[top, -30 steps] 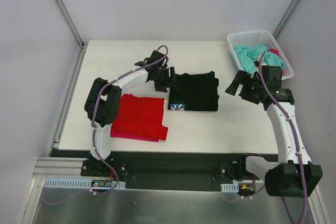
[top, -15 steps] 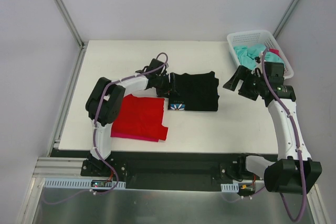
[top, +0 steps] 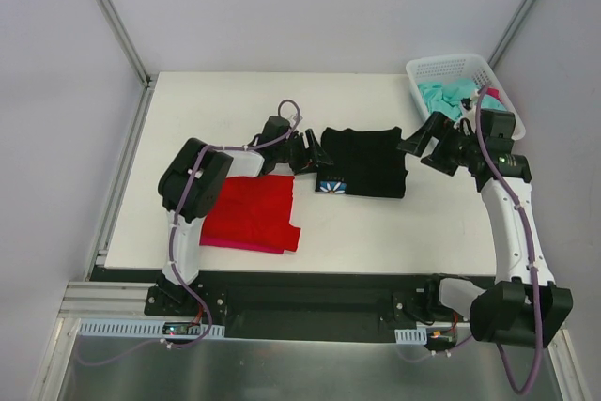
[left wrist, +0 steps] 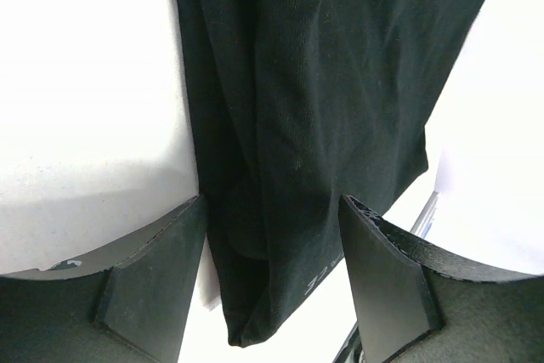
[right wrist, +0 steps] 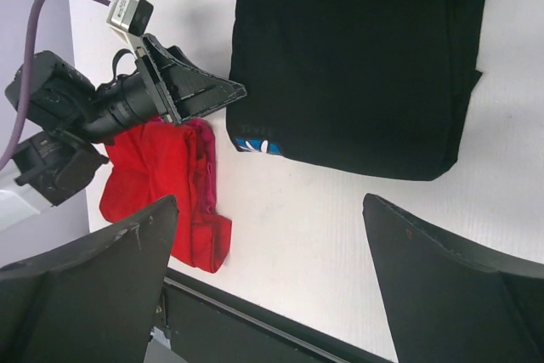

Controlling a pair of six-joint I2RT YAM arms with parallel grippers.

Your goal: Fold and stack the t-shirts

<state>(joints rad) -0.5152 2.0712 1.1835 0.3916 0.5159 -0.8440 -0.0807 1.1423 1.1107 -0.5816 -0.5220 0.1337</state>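
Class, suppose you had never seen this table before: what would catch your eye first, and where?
The folded black t-shirt at mid-table stands out, the open fingers of the left gripper straddling its left edge. A folded red t-shirt lies near left, and a white basket at the far right corner holds teal cloth.

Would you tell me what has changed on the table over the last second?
The left gripper slid right and a little toward the arms' bases, its open fingers astride the black t-shirt at its left edge, and the shirt shifted right with it. The right gripper, open and empty, edged slightly toward the basket. The red t-shirt and the basket's contents stayed put.
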